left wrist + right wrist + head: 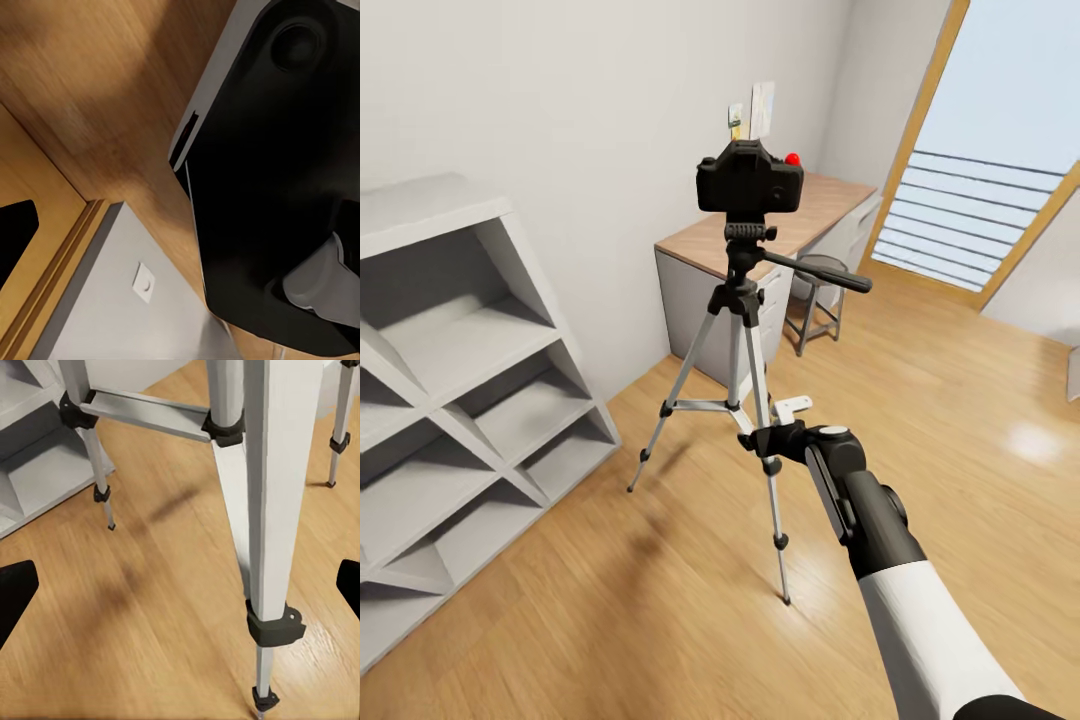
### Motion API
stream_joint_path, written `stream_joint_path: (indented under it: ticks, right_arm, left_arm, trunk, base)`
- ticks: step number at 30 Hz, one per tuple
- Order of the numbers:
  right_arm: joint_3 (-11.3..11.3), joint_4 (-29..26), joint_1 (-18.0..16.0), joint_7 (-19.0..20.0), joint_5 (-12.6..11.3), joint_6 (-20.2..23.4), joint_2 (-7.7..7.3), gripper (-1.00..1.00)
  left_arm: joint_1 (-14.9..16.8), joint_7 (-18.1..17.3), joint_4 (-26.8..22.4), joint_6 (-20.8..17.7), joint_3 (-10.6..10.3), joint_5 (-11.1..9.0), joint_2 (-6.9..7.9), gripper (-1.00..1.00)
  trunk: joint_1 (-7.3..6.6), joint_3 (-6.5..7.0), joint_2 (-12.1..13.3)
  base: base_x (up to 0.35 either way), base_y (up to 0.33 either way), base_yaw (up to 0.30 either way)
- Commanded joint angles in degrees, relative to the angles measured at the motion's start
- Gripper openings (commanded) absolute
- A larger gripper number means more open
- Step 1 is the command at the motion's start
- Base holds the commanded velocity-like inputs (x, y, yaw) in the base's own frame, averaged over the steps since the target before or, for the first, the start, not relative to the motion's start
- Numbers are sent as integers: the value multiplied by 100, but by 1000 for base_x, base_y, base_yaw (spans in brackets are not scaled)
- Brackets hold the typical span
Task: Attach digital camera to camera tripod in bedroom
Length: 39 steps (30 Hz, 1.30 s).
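— Right gripper [768,440] first: how does it stand?

— Low, at the near leg of the camera tripod [745,395], about level with the leg braces. In the head view its dark fingers sit right against that silver leg, but whether they clamp it I cannot tell. In the right wrist view the two black fingertips [15,604] show at opposite edges, spread wide, with the leg [266,495] running between them and touching neither.

— So open, with nothing gripped?

— Open as far as that view shows, yes. The black-and-white forearm [920,600] comes up from the lower right of the head view.

— And the left gripper?

— I cannot tell its state. The left wrist view has a large black housing [277,165] close to the lens, wood floor [82,82] behind it, and a grey wall with a small white socket plate [144,283].

— Where is the digital camera?

— The digital camera [750,180] sits on top of the tripod's black head, upright, its red dot [792,158] at the upper right corner. The long pan handle [815,272] sticks out to the right below it.

— Around the tripod?

— All three feet are on the light plank floor. White shelving [460,380] stands to the left; behind are a desk [810,215] with a wooden top, a small round stool [818,300] beside it, and a tall window [980,180] at the right.
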<state>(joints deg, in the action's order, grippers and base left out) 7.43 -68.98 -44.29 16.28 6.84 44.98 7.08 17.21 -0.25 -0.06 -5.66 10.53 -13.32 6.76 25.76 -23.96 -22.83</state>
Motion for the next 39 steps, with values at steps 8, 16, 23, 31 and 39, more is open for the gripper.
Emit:
stream_joint_path:
  ticks: [8, 16, 23, 31, 39]
  right_arm:
    - [-17, 89, 79, 53, 67, -17, -97, 100]
    - [-14, 470, 695, 87, 58, -39, -599, 100]
    - [-33, 1309, 1001, 101, 31, -162, -858, 100]
    - [-45, 3463, 1059, 108, -45, -893, -1131, 100]
    - [-36, 6162, 1070, 61, -134, -2765, -1228, 100]
  left_arm:
    - [3, -1, -2, -23, 40, -10, 0, 100]
    - [5, -4, -2, -23, 42, -12, 0, 100]
    - [3, -2, -2, -20, 41, -10, 0, 100]
    - [3, -1, -5, 118, 45, 0, 20, 100]
    - [2, -1, 4, 528, 45, -11, 6, 100]
  trunk:
    - [2, -8, -9]
    - [2, -8, -9]
    - [2, -8, -9]
    - [2, -8, -9]
    - [2, -8, -9]
  base:
    - [-13, 0, 0]
    - [-2, 0, 0]
    - [0, 0, 0]
    - [0, 0, 0]
    - [0, 0, 0]
